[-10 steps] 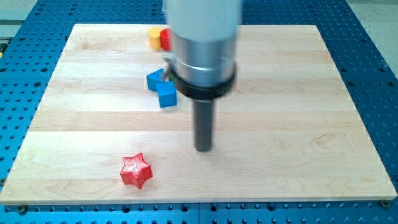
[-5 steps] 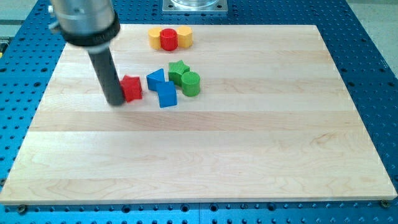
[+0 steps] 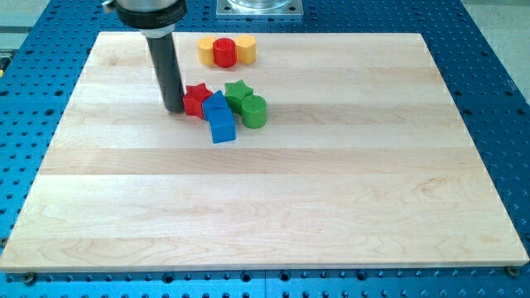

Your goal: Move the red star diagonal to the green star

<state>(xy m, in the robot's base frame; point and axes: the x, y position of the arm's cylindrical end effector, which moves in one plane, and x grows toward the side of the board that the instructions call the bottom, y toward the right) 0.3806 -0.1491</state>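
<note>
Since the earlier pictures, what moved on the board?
My tip pushed the red star up and toward the view's right; it now sits against the blue blocks, left of the green star. The green cylinder and the yellow-red-yellow row at the view's top stayed put.

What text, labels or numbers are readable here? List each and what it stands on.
None: no word, number or sign shows on the wooden board, the red star, the green star, the other blocks, or my tip, which touches the red star's left side.

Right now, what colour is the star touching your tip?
Red: the red star beside my tip, camera view.
</note>
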